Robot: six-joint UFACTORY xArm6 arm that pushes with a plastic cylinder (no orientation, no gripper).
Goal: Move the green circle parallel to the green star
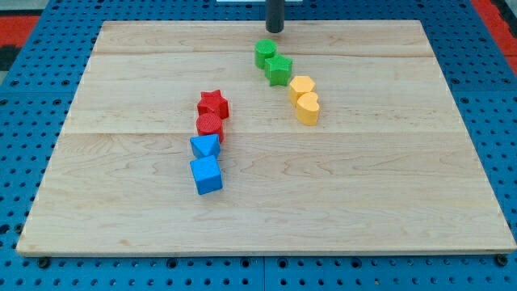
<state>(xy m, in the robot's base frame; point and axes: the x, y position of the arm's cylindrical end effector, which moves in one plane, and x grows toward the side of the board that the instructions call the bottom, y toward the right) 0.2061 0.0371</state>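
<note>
Camera view shows my tip (275,31) near the surface's (388,210) top edge, just above and slightly right of the green circle (264,52). That circle touches the green star (279,69), which lies toward the view's lower right of it. No jaws exist on this rod, so nothing is grasped. A push from the tip's present side would likely drive the circle downward, alongside the star.
</note>
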